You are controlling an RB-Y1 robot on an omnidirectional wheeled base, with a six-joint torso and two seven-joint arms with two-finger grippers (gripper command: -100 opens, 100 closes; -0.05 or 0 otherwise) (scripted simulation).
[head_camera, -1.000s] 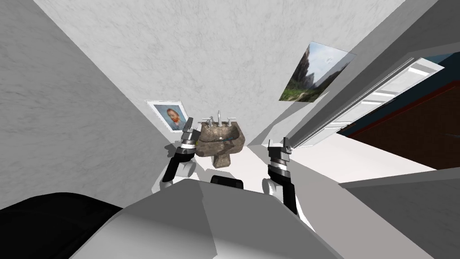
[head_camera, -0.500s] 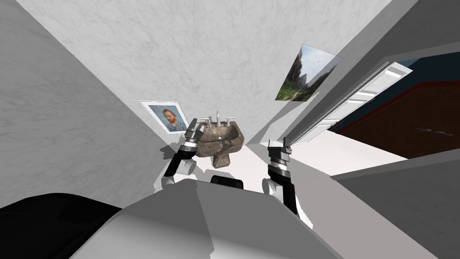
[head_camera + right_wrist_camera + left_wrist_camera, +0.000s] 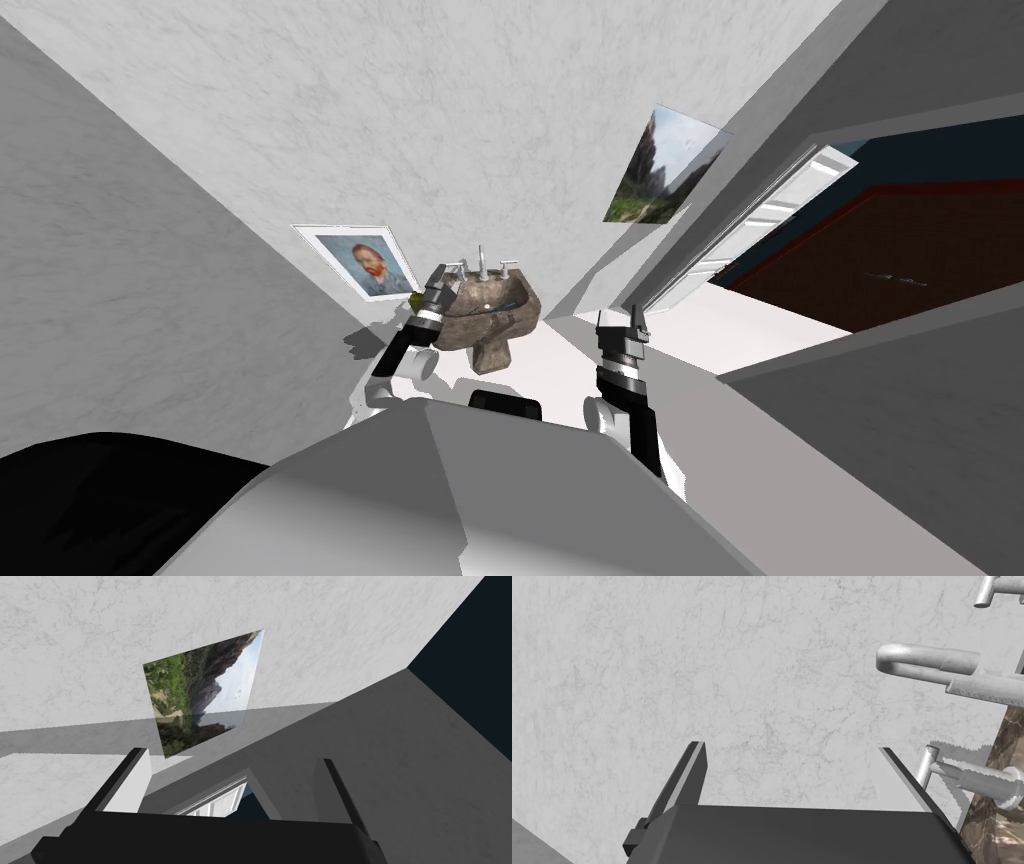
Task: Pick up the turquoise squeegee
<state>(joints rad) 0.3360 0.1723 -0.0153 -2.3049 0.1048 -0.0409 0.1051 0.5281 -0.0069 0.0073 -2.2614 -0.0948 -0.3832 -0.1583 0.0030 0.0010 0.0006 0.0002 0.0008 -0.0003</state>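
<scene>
The sink (image 3: pixel 500 322), a brown mottled stone basin on a pedestal, stands against the white marbled wall (image 3: pixel 420 120), with a pale grey faucet (image 3: pixel 481 262) rising at its back edge. The squeegee (image 3: pixel 487 311) shows as a thin turquoise line lying across the inside of the basin; it is too small for its shape to be made out. The left claw (image 3: pixel 440 281) hangs at the sink's left rim, near the back corner by the left tap handle, and it holds nothing. In the left wrist view the left claw (image 3: pixel 790 746) has its two fingers spread wide with bare wall between them. The curved faucet spout (image 3: pixel 927 663) and a handle (image 3: pixel 962 773) lie off to one side, past one finger, and a strip of the sink's stone edge (image 3: pixel 992 811) sits beside the claw's dark body. A portrait (image 3: pixel 370 262) hangs on the wall just left of the sink. A small yellow-green thing (image 3: pixel 413 297) sits beside the left wrist, too small to name. The right claw (image 3: pixel 617 316) is held up to the right of the sink, well apart from it, and in its wrist view the right claw (image 3: pixel 233 755) is also spread and empty.
</scene>
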